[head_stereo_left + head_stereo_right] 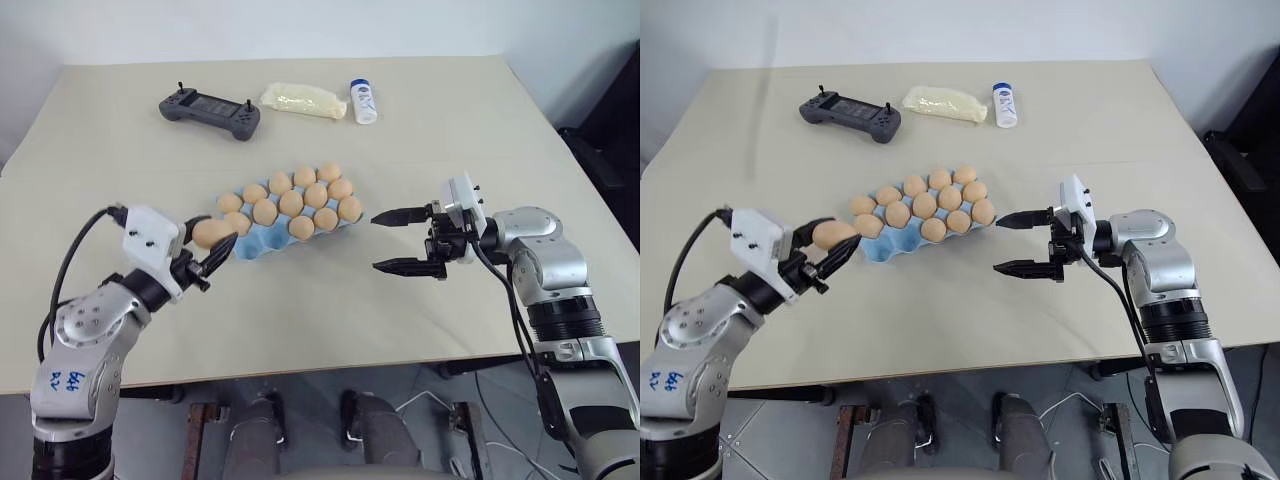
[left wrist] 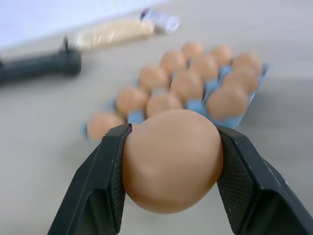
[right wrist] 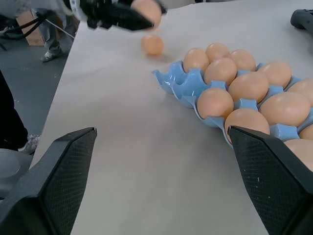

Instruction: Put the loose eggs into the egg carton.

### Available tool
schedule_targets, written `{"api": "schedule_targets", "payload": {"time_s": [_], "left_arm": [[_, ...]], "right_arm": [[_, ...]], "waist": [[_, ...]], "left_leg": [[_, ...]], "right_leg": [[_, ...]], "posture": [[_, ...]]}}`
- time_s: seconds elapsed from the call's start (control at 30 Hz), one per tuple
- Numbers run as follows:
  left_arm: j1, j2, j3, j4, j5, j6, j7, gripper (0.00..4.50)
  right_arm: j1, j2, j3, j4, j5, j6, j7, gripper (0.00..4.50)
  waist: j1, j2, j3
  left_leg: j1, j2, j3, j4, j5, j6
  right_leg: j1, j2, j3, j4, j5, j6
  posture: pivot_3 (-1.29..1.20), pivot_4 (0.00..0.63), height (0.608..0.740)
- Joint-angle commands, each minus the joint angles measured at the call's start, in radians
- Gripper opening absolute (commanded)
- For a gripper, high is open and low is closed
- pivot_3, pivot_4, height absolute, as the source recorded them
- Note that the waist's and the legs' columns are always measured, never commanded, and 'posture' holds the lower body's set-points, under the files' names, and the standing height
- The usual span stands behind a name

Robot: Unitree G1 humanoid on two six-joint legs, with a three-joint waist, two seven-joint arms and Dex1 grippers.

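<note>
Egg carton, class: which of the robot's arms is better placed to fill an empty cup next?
Left. Its tool is shut on an egg right beside the egg carton and its empty cups. The right tool is open and holds nothing.

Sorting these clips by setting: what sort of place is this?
Probably a lab or test room, not a kitchen: a plain beige table against bare pale walls, holding a dark grey handheld controller beside a light blue moulded egg carton, with loose cables underneath.

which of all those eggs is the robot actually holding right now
The egg pinched between the left hand's black fingers, lifted off the table beside the blue egg carton's near-left end. The other eggs sit in carton cups; one lies loose on the table.
</note>
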Motion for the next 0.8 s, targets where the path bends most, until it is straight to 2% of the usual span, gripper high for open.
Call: {"api": "schedule_targets", "payload": {"time_s": [0.03, 0.33, 0.63, 0.67, 0.8], "left_arm": [[-0.101, -0.034, -0.036, 0.070, -0.005, -0.098, -0.025, 2.16], [-0.224, -0.128, -0.199, 0.364, 0.084, -0.288, -0.101, 2.16], [-0.266, -0.161, -0.249, 0.479, 0.138, -0.338, -0.105, 2.16], [-0.269, -0.164, -0.247, 0.485, 0.142, -0.338, -0.098, 2.84], [-0.275, -0.165, -0.244, 0.500, 0.157, -0.342, -0.090, 4.04]], "right_arm": [[0.012, -0.019, -0.033, -0.048, 0.018, 0.000, -0.012, 4.50], [0.038, -0.008, -0.076, -0.095, 0.067, -0.007, -0.021, 4.50], [0.052, -0.002, -0.075, -0.123, 0.074, 0.001, -0.051, 4.50], [0.053, -0.003, -0.075, -0.125, 0.074, 0.002, -0.053, 4.50], [0.059, -0.004, -0.074, -0.131, 0.074, 0.006, -0.062, 4.50]], "waist": [[0.007, 0.000, 0.000], [0.009, 0.000, 0.000], [0.010, 0.000, 0.000], [0.010, 0.000, 0.000], [0.010, 0.000, 0.000]], "left_leg": [[0.000, 0.000, 0.000, 0.000, 0.000, 0.000], [0.001, -0.002, 0.001, 0.002, 0.001, 0.000], [0.001, -0.002, 0.001, 0.004, 0.001, -0.001], [0.001, -0.002, 0.001, 0.004, 0.001, -0.001], [0.001, -0.002, 0.001, 0.004, 0.001, 0.000]], "right_leg": [[0.000, 0.000, 0.000, 0.000, 0.000, 0.000], [0.000, 0.003, -0.002, 0.003, 0.000, 0.000], [0.000, 0.002, -0.002, 0.005, 0.000, 0.000], [0.000, 0.002, -0.002, 0.005, 0.000, 0.000], [0.000, 0.002, -0.002, 0.005, 0.000, 0.000]], "posture": [[0.00, 0.150, 0.740], [0.00, 0.150, 0.740], [0.00, 0.150, 0.740], [0.00, 0.150, 0.740], [0.00, 0.150, 0.740]]}}
